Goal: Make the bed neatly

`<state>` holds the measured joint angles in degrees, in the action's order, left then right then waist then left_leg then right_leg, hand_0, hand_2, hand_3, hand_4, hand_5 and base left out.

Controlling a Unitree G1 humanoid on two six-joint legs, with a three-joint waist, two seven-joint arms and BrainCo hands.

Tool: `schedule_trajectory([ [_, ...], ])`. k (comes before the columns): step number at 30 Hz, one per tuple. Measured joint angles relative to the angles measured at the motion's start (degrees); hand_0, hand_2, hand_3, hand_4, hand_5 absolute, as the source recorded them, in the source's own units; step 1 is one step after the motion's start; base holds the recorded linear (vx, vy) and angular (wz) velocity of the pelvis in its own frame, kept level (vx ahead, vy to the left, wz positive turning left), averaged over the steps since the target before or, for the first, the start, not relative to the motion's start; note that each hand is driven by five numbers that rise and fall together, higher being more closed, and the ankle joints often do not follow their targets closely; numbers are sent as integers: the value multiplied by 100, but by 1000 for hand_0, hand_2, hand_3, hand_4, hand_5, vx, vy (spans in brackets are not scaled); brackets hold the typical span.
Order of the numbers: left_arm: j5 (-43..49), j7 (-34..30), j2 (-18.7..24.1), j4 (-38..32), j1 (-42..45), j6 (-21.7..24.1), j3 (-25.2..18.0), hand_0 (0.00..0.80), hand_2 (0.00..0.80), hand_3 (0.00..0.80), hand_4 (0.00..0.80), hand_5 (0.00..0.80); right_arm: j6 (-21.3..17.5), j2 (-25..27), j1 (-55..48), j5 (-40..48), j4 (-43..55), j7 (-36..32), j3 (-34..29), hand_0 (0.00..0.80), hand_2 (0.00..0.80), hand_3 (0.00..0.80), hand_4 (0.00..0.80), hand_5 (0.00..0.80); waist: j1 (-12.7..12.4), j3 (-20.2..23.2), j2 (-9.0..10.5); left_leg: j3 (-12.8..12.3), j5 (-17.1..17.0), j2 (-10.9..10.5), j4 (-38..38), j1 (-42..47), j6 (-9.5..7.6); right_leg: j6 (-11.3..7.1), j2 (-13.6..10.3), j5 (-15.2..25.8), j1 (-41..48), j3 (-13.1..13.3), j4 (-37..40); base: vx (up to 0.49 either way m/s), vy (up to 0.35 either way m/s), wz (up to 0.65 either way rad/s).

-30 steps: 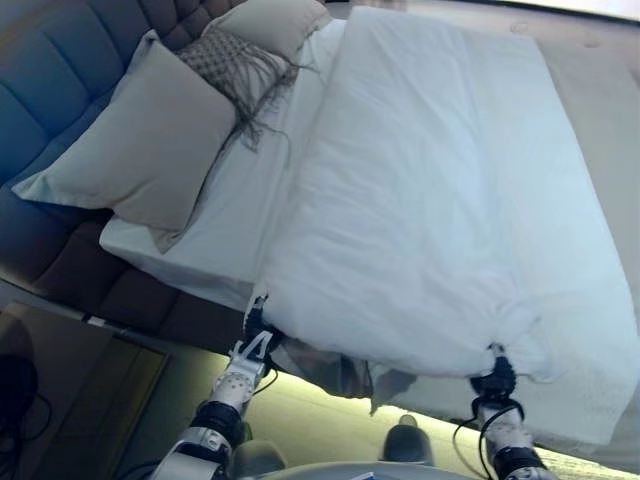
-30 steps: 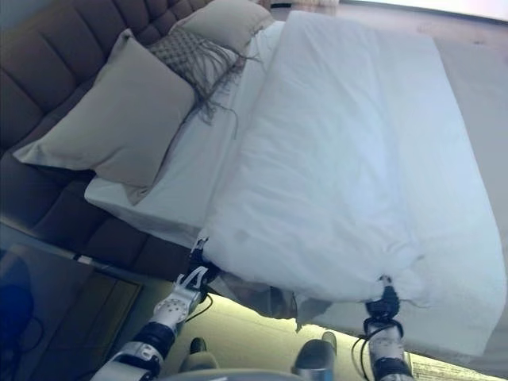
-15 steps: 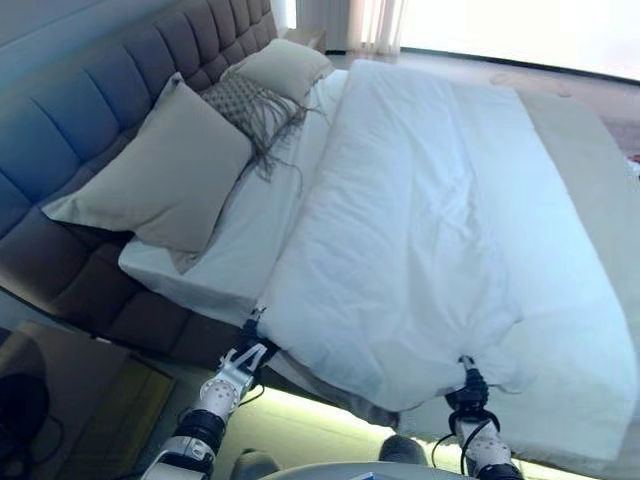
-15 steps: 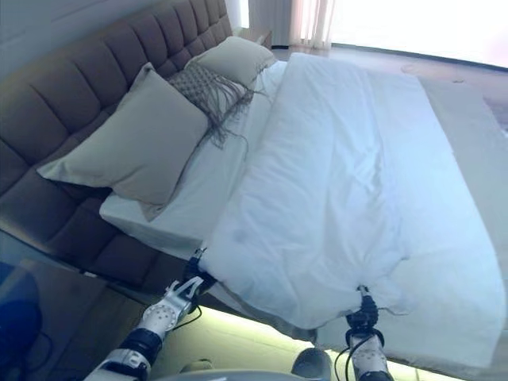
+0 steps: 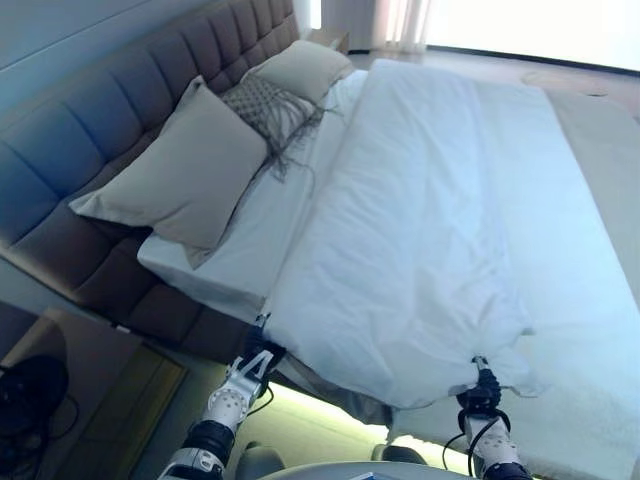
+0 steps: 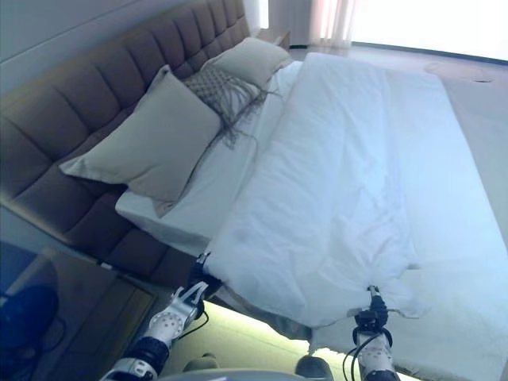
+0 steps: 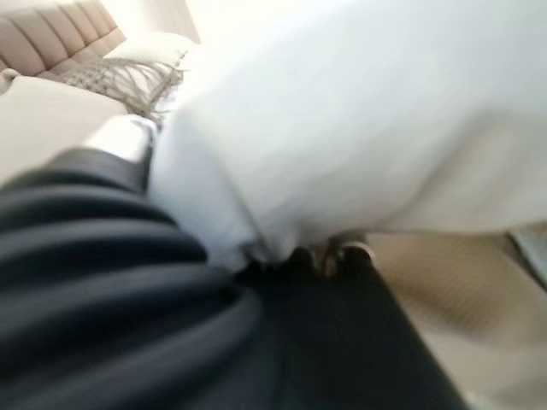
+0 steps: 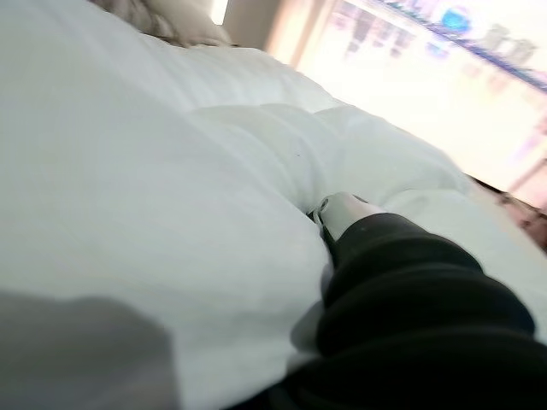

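No readable text, label, brand, number or sign appears anywhere in these views.

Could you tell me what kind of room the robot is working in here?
Most likely a bedroom: a bed with a white duvet, beige pillows leaning on a tufted padded headboard, and curtains at a bright window beyond.
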<state>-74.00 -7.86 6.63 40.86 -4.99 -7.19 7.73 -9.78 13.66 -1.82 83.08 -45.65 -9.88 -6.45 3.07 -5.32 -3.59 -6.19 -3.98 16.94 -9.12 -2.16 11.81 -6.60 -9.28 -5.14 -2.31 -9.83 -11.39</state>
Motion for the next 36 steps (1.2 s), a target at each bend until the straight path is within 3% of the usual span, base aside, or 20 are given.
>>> schedule_trajectory([
  [1, 1, -16, -13, 5, -12, 0, 0, 800, 800, 800, 800, 800, 1, 72, 40, -63, -48, 0, -85, 800, 800, 800, 800, 800, 108, -15, -90, -114, 197, -82, 59, 37, 147, -110, -117, 11, -93, 37, -73, -178, 556, -14],
  [2, 2, -42, -25, 9, -47, 1, 5, 800, 800, 800, 800, 800, 2, 116, 98, -104, -125, 3, -212, 800, 800, 800, 800, 800, 193, -54, -109, -323, 342, -174, 165, 31, 57, -224, -252, 36, -205, 84, -152, -283, 583, -5],
  [4, -3, -98, 5, 73, -249, 109, 181, 800, 800, 800, 800, 800, 9, 237, 398, -176, -355, 9, -361, 800, 800, 800, 800, 800, 229, -233, 35, -516, 499, -656, 131, -131, -192, -418, -736, 107, -682, 317, -390, -396, 522, -30],
  [6, -132, -119, 19, 72, -524, 288, 460, 800, 800, 800, 800, 800, 67, 440, 733, -204, -439, -5, -570, 800, 800, 800, 800, 800, 266, -495, 81, -583, 621, -1090, -152, -523, -438, -659, -1145, 318, -1116, 570, -433, -354, 170, -27],
  [8, -181, -148, 16, 71, -928, 426, 677, 800, 800, 800, 800, 800, 134, 617, 1076, -113, -783, -140, -812, 800, 800, 800, 800, 800, 282, -857, 17, -550, 778, -1248, -636, -1030, -592, -757, -1330, 490, -1381, 655, -411, -322, 59, 11],
  [12, -182, -178, 42, 328, -1734, 637, 707, 800, 800, 800, 800, 800, 275, 671, 1601, 662, -1582, -731, -873, 800, 800, 800, 800, 800, 172, -1421, -74, -226, 992, -1085, -1465, -1981, -630, -706, -1258, 462, -1923, 569, -750, -318, -170, 23],
  [16, -183, -298, 253, 568, -2351, 928, 724, 800, 800, 800, 800, 800, 402, 660, 2147, 1059, -1879, -1169, -857, 800, 800, 800, 800, 800, 74, -1881, 72, 16, 855, -868, -1673, -2816, -520, -534, -1045, 493, -2696, 533, -1024, -199, -103, 6],
  [19, -191, -351, 260, 648, -2585, 1027, 724, 800, 800, 800, 800, 800, 440, 746, 2341, 1109, -1889, -1180, -865, 800, 800, 800, 800, 800, 76, -2285, 146, 109, 799, -864, -1798, -3076, -512, -520, -1018, 457, -2942, 473, -1227, -110, 28, 12],
  [24, -376, -606, 270, 657, -2660, 1197, 724, 800, 800, 800, 800, 800, 504, 770, 2611, 1322, -1986, -909, -861, 800, 800, 800, 800, 800, 77, -2377, 139, 155, 802, -903, -1948, -3462, -517, -514, -1035, 420, -3308, 460, -1385, -71, 130, 3],
  [30, -323, -845, 266, 650, -2840, 1559, 837, 800, 800, 800, 800, 800, 521, 910, 2782, 1329, -1935, -901, -861, 800, 800, 800, 800, 800, 79, -2373, 137, 128, 800, -923, -2077, -4074, -558, -492, -1064, 390, -4009, 625, -1600, -29, 121, 0],
  [36, -88, -1010, 541, 561, -2991, 1650, 938, 800, 800, 800, 800, 800, 695, 1034, 2986, 1298, -1934, -1020, -858, 800, 800, 800, 800, 800, 67, -2380, 130, 148, 914, -897, -2560, -4824, -553, -486, -1034, 287, -4810, 792, -2058, -12, 105, -5],
])
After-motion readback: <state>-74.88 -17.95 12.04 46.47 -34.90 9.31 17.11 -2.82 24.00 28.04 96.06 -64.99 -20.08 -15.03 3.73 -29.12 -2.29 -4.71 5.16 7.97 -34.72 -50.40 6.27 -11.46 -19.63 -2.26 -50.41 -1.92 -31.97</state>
